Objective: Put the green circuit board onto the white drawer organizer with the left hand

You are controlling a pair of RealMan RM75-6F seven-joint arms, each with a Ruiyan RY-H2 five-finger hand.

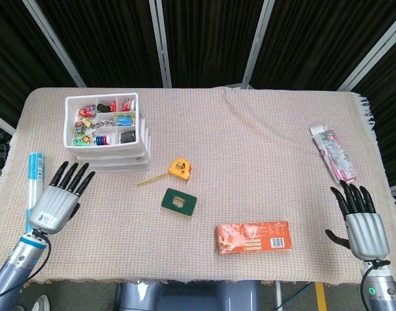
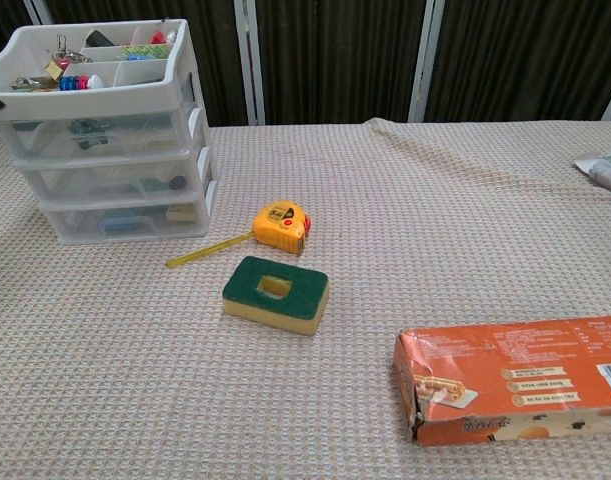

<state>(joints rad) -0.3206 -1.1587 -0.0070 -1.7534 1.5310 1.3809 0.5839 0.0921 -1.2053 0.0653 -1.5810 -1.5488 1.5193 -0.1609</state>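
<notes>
The left hand (image 1: 56, 199) sits at lower left of the head view, fingers (image 1: 73, 177) spread, holding nothing. The right hand (image 1: 363, 223), lower right, likewise lies empty, fingers apart.

Printed text and labels on the orange box and the tape measure.
</notes>
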